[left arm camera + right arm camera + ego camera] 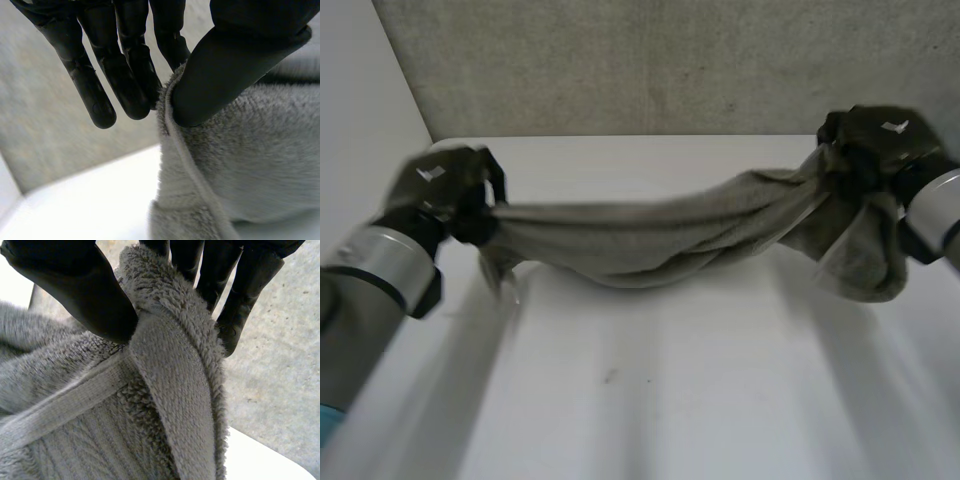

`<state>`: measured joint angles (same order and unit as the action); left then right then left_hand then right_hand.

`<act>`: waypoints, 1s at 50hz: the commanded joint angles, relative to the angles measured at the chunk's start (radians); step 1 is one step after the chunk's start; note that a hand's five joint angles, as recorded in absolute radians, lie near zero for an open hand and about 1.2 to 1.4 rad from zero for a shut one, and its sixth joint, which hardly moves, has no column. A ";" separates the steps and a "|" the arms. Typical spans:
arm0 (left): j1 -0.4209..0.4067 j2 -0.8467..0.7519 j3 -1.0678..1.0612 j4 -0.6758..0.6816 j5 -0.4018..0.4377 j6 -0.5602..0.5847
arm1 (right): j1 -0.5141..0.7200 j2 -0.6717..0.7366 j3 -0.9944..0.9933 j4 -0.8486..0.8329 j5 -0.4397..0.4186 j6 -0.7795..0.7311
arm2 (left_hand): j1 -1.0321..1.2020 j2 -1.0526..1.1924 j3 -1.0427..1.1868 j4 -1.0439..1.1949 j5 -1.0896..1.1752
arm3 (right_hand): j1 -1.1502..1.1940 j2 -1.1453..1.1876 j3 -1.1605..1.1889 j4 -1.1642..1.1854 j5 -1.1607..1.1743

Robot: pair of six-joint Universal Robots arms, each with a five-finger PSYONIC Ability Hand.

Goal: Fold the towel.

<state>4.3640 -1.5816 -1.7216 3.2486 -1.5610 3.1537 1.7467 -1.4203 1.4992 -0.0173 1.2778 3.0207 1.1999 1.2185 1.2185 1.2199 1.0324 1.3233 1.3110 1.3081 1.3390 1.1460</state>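
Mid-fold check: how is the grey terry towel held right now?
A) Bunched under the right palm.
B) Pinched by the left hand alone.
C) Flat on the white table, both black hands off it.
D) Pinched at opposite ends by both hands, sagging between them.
D: the left hand and the right hand each pinch an end of the grey terry towel between thumb and fingers, and its middle sags between them.

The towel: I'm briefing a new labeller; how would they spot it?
Look above the white table, between the robot's left hand and right hand. The towel is the grey, fuzzy band sagging from one to the other. Nothing else there is soft: each hand pinches an end, a flap drooping below the right.
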 commanded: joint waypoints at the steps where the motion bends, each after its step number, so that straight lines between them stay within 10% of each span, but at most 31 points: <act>1: 0.046 0.127 0.040 -0.085 0.004 0.054 | -0.111 -0.054 -0.103 0.265 -0.182 -0.009 | 0.196 0.178 0.178 0.176 0.189 | 0.073 0.085 0.088 0.057 0.076; 16: 0.038 0.060 -0.030 -0.115 0.018 0.052 | -0.116 0.078 -0.033 0.300 -0.204 -0.100 | 0.196 0.178 0.178 0.176 0.189 | 0.073 0.085 0.088 0.057 0.076; 24: 0.006 -0.025 -0.059 -0.112 0.018 0.046 | -0.099 0.193 0.076 0.183 -0.193 -0.131 | 0.196 0.178 0.178 0.176 0.189 | -0.308 -0.295 -0.292 -0.323 -0.305; 33: 0.003 -0.041 -0.081 -0.105 0.018 0.048 | -0.046 0.205 0.150 0.070 -0.117 -0.129 | 0.196 0.178 0.178 0.176 0.189 | -0.680 -0.668 -0.665 -0.696 -0.677; 50: 0.003 -0.041 -0.090 -0.095 0.016 0.048 | 0.099 0.198 0.124 0.013 -0.006 -0.092 | 0.196 0.178 0.178 0.176 0.189 | -0.701 -0.689 -0.686 -0.717 -0.698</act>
<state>4.3675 -1.6228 -1.8077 3.1459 -1.5433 3.2010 1.8064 -1.2225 1.6387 0.0145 1.2406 2.9165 1.1998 1.2185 1.2184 1.2199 1.0324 0.6511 0.6818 0.6742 0.6622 0.4567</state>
